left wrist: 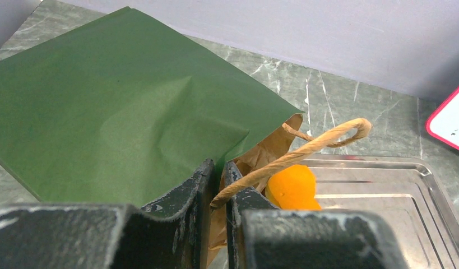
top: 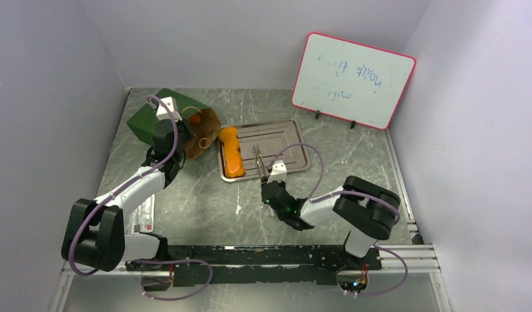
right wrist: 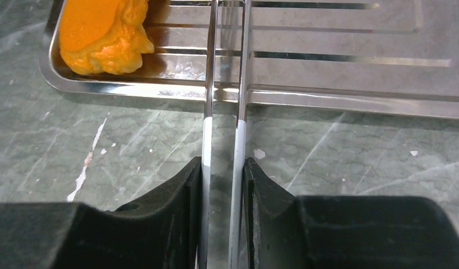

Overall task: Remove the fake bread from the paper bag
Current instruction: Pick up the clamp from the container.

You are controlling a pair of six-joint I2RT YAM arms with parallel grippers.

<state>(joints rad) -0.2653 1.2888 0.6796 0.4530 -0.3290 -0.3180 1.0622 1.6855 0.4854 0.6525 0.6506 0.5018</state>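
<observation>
While my left pincer [left wrist: 217, 185] pinches the paper bag [top: 143, 123] at upper left, fake bread [top: 195, 119] shows in its mouth; my right pincer [right wrist: 223, 174], clamped on tongs [right wrist: 210, 67], should reach there next.

paper bag [left wrist: 115, 101] mouth narrowed by left claw [left wrist: 218, 169] and cord handle [left wrist: 305, 148], right half of tray [top: 286, 140] open beyond tongs [right wrist: 210, 84]

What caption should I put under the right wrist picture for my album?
Right gripper pinches metal tongs over the silver tray's rim, toy bread in its corner.
</observation>
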